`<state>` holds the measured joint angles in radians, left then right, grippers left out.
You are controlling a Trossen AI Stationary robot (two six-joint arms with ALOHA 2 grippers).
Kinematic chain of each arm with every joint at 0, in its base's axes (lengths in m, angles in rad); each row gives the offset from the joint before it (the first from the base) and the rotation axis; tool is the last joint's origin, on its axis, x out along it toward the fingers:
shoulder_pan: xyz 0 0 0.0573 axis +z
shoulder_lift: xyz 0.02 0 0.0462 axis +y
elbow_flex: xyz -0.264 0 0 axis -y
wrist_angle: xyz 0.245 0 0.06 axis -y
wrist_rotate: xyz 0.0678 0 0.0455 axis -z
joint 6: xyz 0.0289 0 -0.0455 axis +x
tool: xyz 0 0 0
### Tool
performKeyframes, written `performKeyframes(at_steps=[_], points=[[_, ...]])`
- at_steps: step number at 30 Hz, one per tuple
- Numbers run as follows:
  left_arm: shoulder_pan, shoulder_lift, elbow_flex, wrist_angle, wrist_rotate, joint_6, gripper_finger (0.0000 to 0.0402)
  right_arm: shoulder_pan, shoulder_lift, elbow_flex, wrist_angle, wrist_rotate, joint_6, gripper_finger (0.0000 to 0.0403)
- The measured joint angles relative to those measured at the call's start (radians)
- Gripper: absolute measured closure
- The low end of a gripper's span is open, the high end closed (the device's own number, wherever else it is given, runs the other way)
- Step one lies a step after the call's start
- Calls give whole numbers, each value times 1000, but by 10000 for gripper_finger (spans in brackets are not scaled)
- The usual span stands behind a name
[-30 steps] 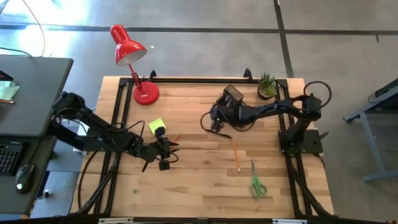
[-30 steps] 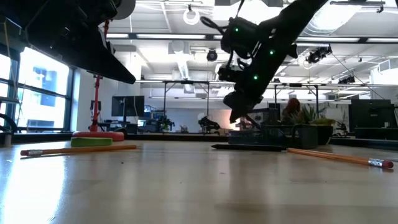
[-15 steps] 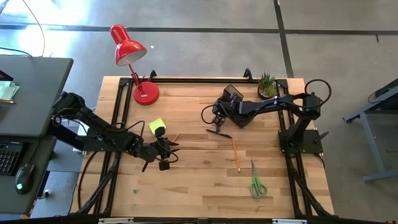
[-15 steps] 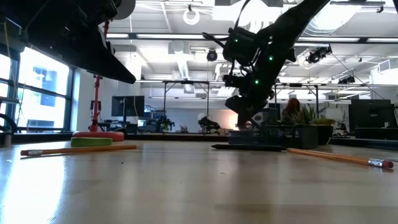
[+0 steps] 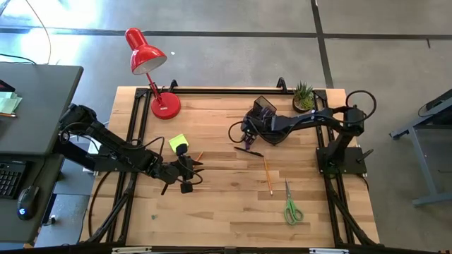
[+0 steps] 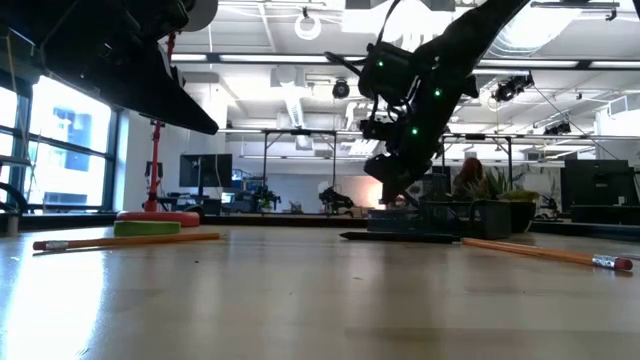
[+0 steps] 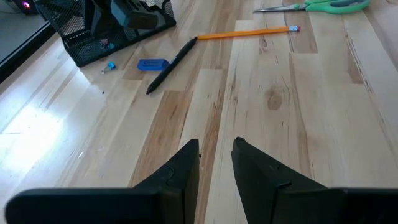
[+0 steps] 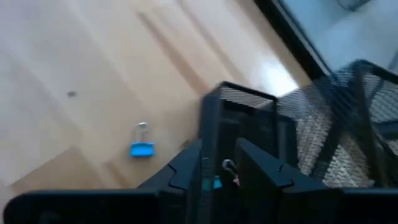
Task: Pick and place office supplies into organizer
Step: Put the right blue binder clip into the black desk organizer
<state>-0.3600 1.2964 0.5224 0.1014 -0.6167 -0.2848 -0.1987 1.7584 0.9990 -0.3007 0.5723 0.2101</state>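
My right gripper [image 5: 245, 141] [image 8: 221, 158] hangs open, with a narrow gap, over the near left corner of the black mesh organizer [image 5: 264, 109] [image 8: 323, 124]. Through the gap a small blue clip [image 8: 211, 182] shows by that corner, and I cannot tell whether it is touched. A second blue clip [image 8: 142, 148] and the dark pen [image 5: 249, 150] lie close by on the table. An orange pencil [image 5: 268, 175] and the green-handled scissors [image 5: 292, 208] lie nearer the front. My left gripper [image 5: 196, 169] [image 7: 216, 146] waits slightly open beside the yellow-green sticky-note block [image 5: 177, 142]. No purple marker shows.
The red desk lamp [image 5: 152, 63] stands at the far left corner and the small potted plant [image 5: 304, 97] at the far right, just behind the organizer. A second pencil [image 5: 199, 156] lies by the left gripper. Bare wood stretches between both arms and along the near edge.
My right gripper has shifted a little toward the organizer and sunk slightly, and is still moving.
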Motion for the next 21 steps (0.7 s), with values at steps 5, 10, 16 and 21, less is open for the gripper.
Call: performKeyframes(at_steps=[5,10,16,21], points=[[0,0,0,0,0,0,316,-2,22,0,72,-189,20,318],[0,0,0,-2,4,0,316,-1,65,1,109,-258,49,327],[0,0,0,-6,7,0,316,-25,79,1,123,-239,99,334],[0,0,0,-5,7,0,316,-33,85,1,149,-242,122,321]])
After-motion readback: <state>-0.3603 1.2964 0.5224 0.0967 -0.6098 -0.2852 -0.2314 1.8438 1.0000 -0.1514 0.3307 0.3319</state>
